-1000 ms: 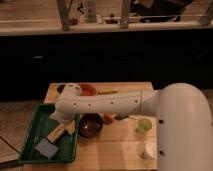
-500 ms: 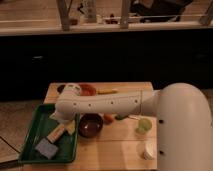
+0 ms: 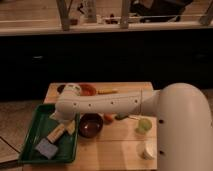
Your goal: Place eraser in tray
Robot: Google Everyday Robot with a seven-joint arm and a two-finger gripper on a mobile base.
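Note:
The dark-green tray (image 3: pixel 35 122) sits at the front left of the wooden table (image 3: pixel 115 155). A blue-grey block, which I take for the eraser (image 3: pixel 46 148), lies flat inside the tray near its front. My white arm reaches from the right across the table. My gripper (image 3: pixel 59 131) hangs from the wrist over the middle of the tray, pale and tan, just above and to the right of the eraser. I cannot tell whether it touches the eraser.
A dark brown round bowl (image 3: pixel 91 125) stands right beside the tray. An orange dish (image 3: pixel 88 89) and an orange stick-like item (image 3: pixel 107 91) lie at the back. A green round item (image 3: pixel 144 125) and a white cup (image 3: pixel 147 150) are at the right, under the arm.

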